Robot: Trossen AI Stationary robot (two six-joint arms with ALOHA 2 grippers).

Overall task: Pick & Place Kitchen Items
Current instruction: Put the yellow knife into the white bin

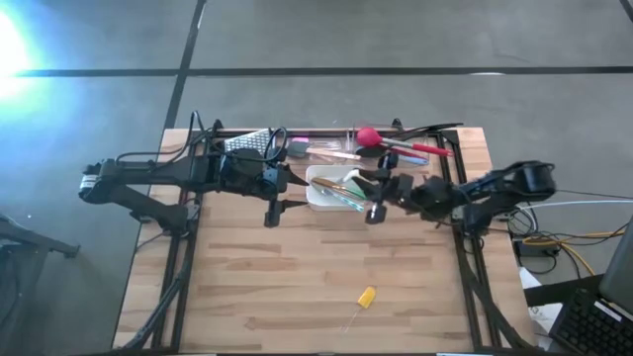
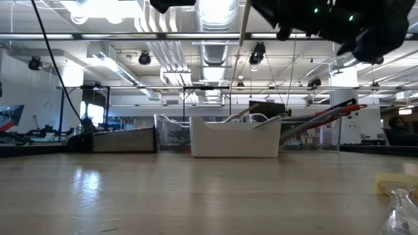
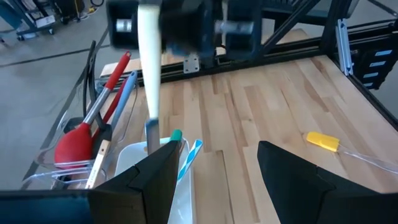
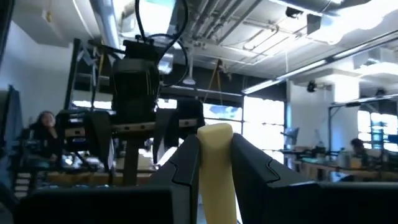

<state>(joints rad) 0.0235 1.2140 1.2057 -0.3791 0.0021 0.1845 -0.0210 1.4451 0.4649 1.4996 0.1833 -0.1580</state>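
Note:
My right gripper (image 1: 374, 196) is shut on a long cream-handled utensil (image 3: 149, 68) over the white tray (image 1: 318, 198), which holds a teal-tipped piece (image 3: 177, 134) and a striped straw (image 3: 190, 154). My left gripper (image 1: 289, 193) stands open just left of the tray and faces the right gripper with nothing between its fingers. In the clear bin (image 1: 415, 148) at the far edge lie a red spatula (image 3: 78, 143) and other long utensils. A small yellow piece (image 1: 366, 296) lies on the table near the front. My right gripper pinches the utensil's cream handle (image 4: 215, 155) between its two fingers, which come from the table's right side and slant upward. The utensil hangs nearly upright below the hold, and its grey lower end (image 3: 152, 134) is in the air above the white tray.
A steel grater (image 1: 249, 143) lies at the far left beside the clear bin. Bare wooden table (image 1: 297, 277) spreads across the near half. The black frame rails (image 1: 465, 267) run along both sides.

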